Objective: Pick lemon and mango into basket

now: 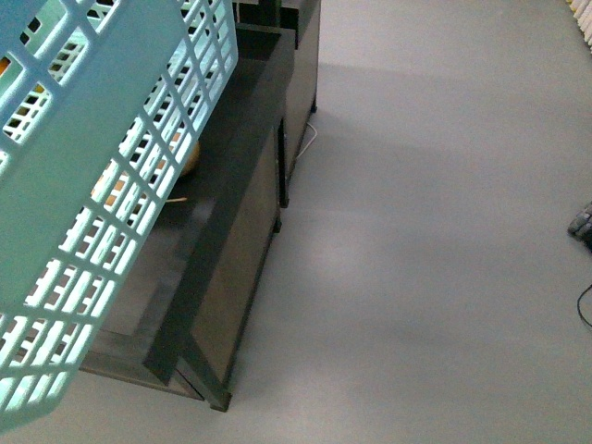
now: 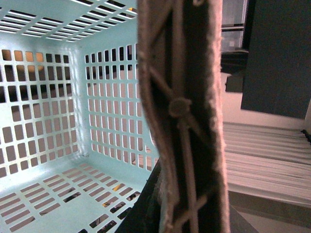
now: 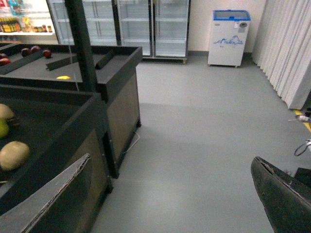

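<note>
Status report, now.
Right gripper open, empty. Left gripper unclear; basket handle fills its view. Basket floor bare where visible. Lemon, mango unconfirmed.

Dark display bins (image 3: 119,63) on grey floor (image 3: 194,145), red apples (image 3: 35,49) and pale round fruit (image 3: 13,154) inside.

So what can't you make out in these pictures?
Front view: the basket hides much of the bin; the tan lump behind its slots is unidentifiable.
Left wrist view: the basket handle blocks the middle; the fingers show only in part.
Right wrist view: the distant yellow item is too small to name.
</note>
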Controlling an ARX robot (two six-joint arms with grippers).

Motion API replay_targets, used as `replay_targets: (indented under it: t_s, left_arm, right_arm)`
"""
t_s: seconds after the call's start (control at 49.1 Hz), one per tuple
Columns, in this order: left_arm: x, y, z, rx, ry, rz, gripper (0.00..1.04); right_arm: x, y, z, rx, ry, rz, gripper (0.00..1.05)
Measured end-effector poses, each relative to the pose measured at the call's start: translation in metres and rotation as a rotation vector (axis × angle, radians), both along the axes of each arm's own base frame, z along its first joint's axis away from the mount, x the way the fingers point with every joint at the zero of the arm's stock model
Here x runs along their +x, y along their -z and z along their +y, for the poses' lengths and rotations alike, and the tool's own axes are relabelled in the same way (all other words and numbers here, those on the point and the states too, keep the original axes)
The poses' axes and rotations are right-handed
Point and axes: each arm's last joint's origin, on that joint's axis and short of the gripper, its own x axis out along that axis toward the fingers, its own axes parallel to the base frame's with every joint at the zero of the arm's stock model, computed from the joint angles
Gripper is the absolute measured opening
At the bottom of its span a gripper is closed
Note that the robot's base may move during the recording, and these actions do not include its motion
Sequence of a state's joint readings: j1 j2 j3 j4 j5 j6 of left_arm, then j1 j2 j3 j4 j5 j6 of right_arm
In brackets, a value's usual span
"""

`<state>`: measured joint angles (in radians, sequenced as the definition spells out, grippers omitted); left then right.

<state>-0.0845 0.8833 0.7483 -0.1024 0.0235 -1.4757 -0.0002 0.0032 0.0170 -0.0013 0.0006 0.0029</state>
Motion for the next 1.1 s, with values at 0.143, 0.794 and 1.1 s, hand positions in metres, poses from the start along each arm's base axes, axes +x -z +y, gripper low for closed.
replay_targets:
  t_s: [0.143, 0.794, 1.1]
  left_arm:
    - [0.0000, 0.0001, -0.0001, 0.000, 0.001, 0.001, 0.05]
    - [0.0001, 0.0001, 0.0003, 0.000, -0.001, 0.002, 0.05]
    - [0.0000, -0.0001, 0.0003, 0.000, -0.001, 0.001, 0.05]
  right_arm:
    - [0.0000, 0.0000, 0.0000, 0.000, 0.000, 0.000, 0.96]
    - [0.0000, 0.0000, 0.0000, 0.000, 0.000, 0.000, 0.96]
    - [0.0000, -0.0001, -0.0001, 0.000, 0.003, -0.001, 0.96]
